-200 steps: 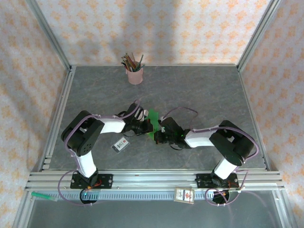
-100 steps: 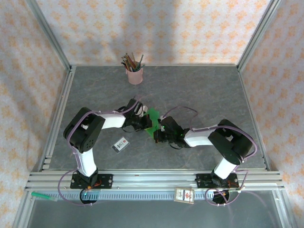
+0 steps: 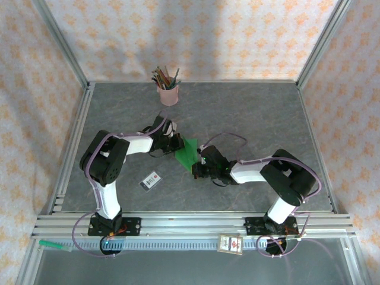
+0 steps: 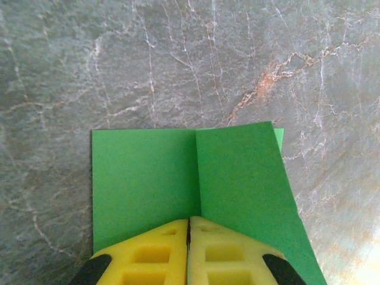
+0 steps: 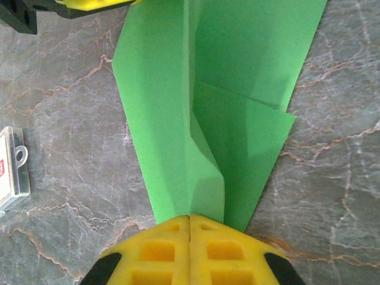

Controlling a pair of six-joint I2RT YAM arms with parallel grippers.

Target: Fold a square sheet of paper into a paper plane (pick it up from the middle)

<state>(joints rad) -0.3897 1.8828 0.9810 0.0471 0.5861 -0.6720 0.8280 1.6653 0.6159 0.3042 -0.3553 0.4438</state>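
1. The square sheet of paper [image 3: 187, 153] is in the middle of the grey table [image 3: 255, 113], right between our two grippers.
2. Our left gripper [image 4: 189, 221] has its yellow jaws slightly apart on one edge of the paper, and a thin gap shows between them.
3. Our right gripper [image 5: 190, 217] has its jaws pinched together, on the narrow end of the paper.
4. Some folding is done. The paper is not a flat square now. In the right wrist view we see a crease down the middle and one flap lying over another with a slanted edge.
5. A lot is left, we think. We see no sharp nose and no wings, so the paper plane is not made yet. We guess we are somewhere near the middle of the job.
6. The paper is now longer than it is wide. Its long line starts at the right gripper and goes away from it, toward the back of the table in the top view, leaning a little.
7. The thin end is at the right gripper, and the wide end is far from it, beside the left gripper.
8. We cannot tell if the paper touches the table or hangs just above it.
9. A small white card [image 3: 151, 180] lies near the paper but not touching it.
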